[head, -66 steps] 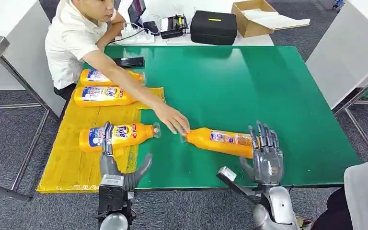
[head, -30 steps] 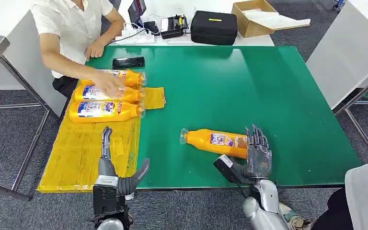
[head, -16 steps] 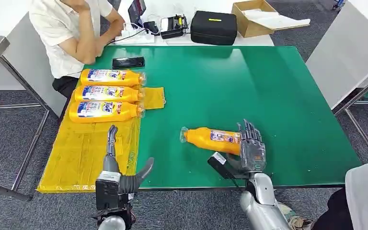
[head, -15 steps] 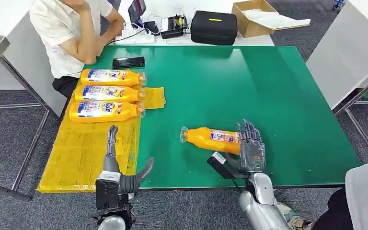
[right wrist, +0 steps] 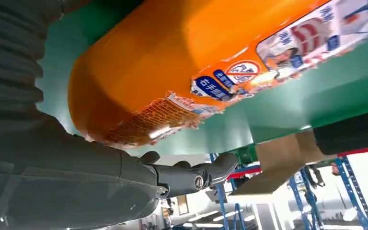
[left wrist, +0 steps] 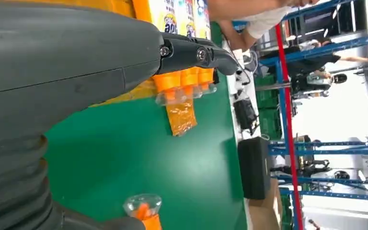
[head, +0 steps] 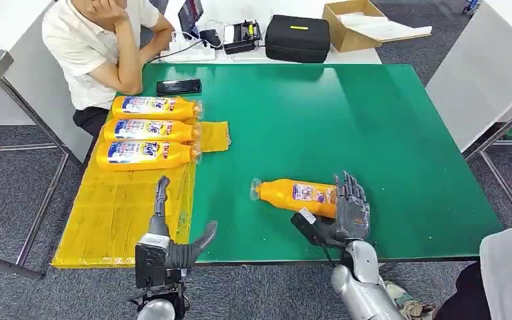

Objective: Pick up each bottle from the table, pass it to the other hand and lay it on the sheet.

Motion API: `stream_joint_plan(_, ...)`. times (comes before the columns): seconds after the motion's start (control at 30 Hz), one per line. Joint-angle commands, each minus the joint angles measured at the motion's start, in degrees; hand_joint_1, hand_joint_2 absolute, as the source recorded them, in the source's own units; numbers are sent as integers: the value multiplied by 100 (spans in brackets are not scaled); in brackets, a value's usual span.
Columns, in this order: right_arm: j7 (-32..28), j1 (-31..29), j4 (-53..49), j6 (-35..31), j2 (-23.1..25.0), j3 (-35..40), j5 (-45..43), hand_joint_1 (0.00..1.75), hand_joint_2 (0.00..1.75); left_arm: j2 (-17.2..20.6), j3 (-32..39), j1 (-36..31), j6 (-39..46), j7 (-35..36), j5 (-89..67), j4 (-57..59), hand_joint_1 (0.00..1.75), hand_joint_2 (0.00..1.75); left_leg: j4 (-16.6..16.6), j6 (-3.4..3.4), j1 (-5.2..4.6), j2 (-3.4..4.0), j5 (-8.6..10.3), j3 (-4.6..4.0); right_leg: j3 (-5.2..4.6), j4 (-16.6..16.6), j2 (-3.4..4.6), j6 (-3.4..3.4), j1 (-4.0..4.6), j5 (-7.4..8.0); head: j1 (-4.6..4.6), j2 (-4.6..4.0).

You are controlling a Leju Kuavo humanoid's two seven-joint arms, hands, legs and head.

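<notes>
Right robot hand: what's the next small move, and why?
Probably close the fingers around the bottle's base. The right robot hand is already at the wide end of the lone bottle lying on the green table, fingers spread and not yet wrapped. The left robot hand waits open near the yellow sheet.

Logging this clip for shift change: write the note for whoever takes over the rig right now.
Right hand is at the base of the lone orange bottle lying on the green table, fingers apart, no grip yet. Left hand is open near the yellow sheet.
Done: three bottles lie side by side on the sheet.
Left: grip the last bottle, pass it to the left hand, lay it on the sheet.
</notes>
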Motion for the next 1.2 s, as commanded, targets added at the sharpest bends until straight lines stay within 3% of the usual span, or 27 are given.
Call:
stream_joint_plan(0.03,49,-237,657,31,-113,232,-128,0,175,95,-68,-194,-117,115,153,406,0,175,-3,0,2,8,-7,24,25,-7,1,-16,5,-5,0,0)
stream_joint_plan(0.3,80,-236,743,138,-174,241,-155,0,175,99,-76,-183,-146,123,175,392,0,175,-5,0,0,4,-3,18,18,-6,-2,-11,2,-3,0,0)
stream_joint_plan(0.37,120,-249,722,454,-191,252,-306,0,175,107,-74,-172,-196,151,216,377,0,175,-3,0,4,9,-9,30,30,-7,0,-19,8,-6,0,0)
stream_joint_plan(0.4,87,-237,682,499,-211,261,-371,75,175,110,-79,-174,-214,151,217,377,0,175,-5,0,0,8,-6,28,27,-6,0,-16,3,-5,0,0)
stream_joint_plan(0.43,14,-240,688,670,-237,256,-506,175,175,108,-87,-184,-233,152,220,387,0,175,1,0,4,20,-21,55,54,-5,5,-33,11,-16,0,0)
stream_joint_plan(0.6,1,-179,722,805,-391,387,-453,175,175,95,-98,-214,-277,165,240,410,0,175,-4,1,1,-1,-2,23,25,-6,-7,-11,4,-3,0,0)
stream_joint_plan(0.93,-25,-265,954,870,-527,394,-526,175,175,61,-90,-275,-395,193,446,532,0,175,-1,0,7,1,-16,60,62,-10,-13,-31,13,-16,0,0)
stream_joint_plan(1.2,-36,-311,974,885,-556,404,-538,175,175,65,-101,-296,-461,212,544,570,0,175,-3,2,1,-4,-1,40,41,-9,-10,-12,4,-3,0,0)
